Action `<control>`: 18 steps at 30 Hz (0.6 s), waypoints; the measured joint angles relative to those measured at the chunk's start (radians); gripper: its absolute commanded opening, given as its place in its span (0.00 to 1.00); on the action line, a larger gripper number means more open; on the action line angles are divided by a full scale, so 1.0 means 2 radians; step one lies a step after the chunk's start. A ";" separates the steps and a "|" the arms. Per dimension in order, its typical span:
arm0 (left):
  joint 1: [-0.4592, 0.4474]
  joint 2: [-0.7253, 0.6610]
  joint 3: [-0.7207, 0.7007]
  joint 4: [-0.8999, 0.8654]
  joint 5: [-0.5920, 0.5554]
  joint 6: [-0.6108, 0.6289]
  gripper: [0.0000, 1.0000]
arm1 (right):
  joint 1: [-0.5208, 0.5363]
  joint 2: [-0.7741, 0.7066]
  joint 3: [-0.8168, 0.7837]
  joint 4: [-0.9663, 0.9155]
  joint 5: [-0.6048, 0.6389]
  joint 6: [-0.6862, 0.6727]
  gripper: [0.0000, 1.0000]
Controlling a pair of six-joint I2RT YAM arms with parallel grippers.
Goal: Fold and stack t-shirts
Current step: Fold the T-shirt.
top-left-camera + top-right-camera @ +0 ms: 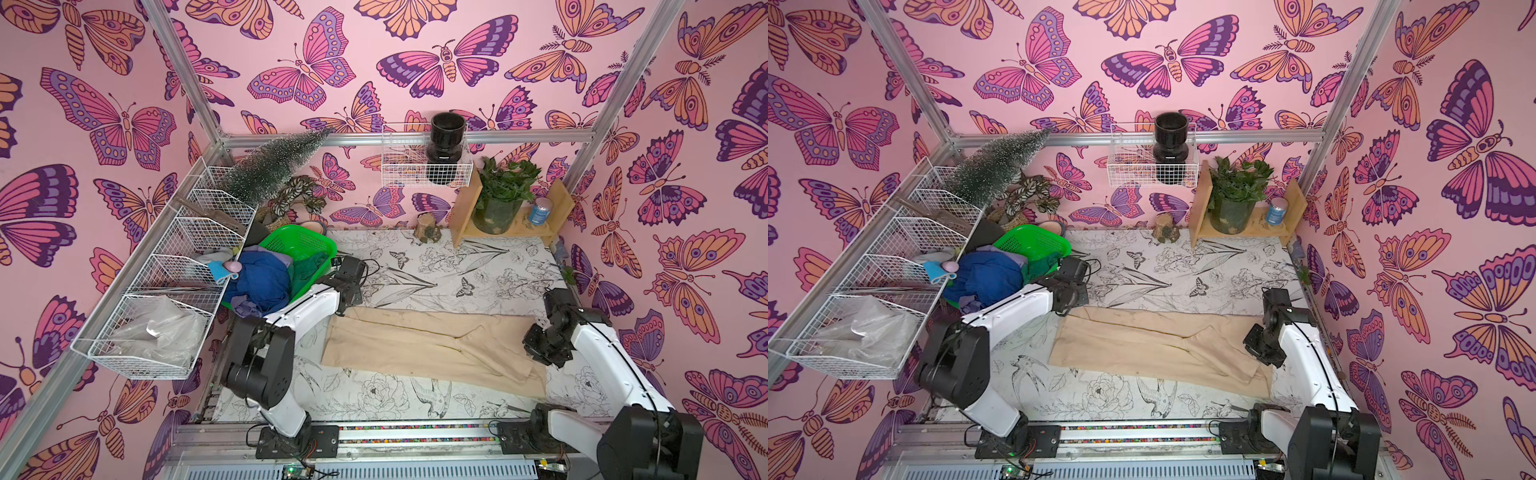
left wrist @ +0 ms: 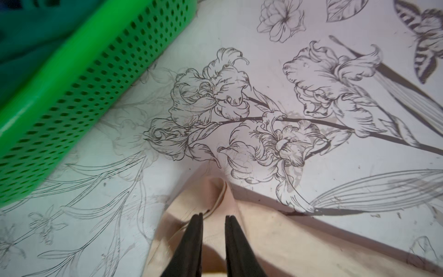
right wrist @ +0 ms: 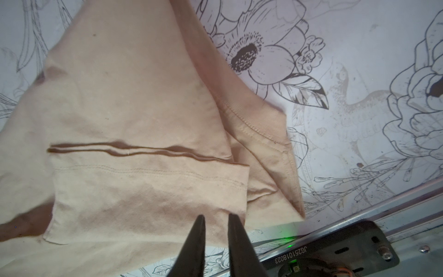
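Left hand [image 2: 214,215] and right hand [image 3: 216,215] hung slightly apart, empty, over opposite ends of beige t-shirt [image 1: 415,340] lying flat on table [image 1: 457,266]. Cloth looked soft, light, floppy; likely best pinched at corners or hems.

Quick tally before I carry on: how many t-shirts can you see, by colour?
Beige t-shirt, spread out flat: 1
Royal blue t-shirt, in the green basket: 1
Dark green t-shirt, in the basket: 1
Lavender t-shirt, in the basket: 1
Total: 4 in view; the pile may hide more.
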 measured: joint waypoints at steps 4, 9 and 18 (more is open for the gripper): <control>0.003 0.044 0.019 -0.002 0.014 0.002 0.21 | 0.000 -0.002 0.000 -0.003 0.003 0.000 0.21; 0.003 0.051 0.019 -0.004 0.026 0.001 0.21 | 0.000 -0.009 0.000 -0.010 0.007 0.000 0.22; 0.003 0.045 -0.024 -0.023 0.016 -0.021 0.21 | 0.000 -0.001 0.000 -0.011 0.012 0.000 0.22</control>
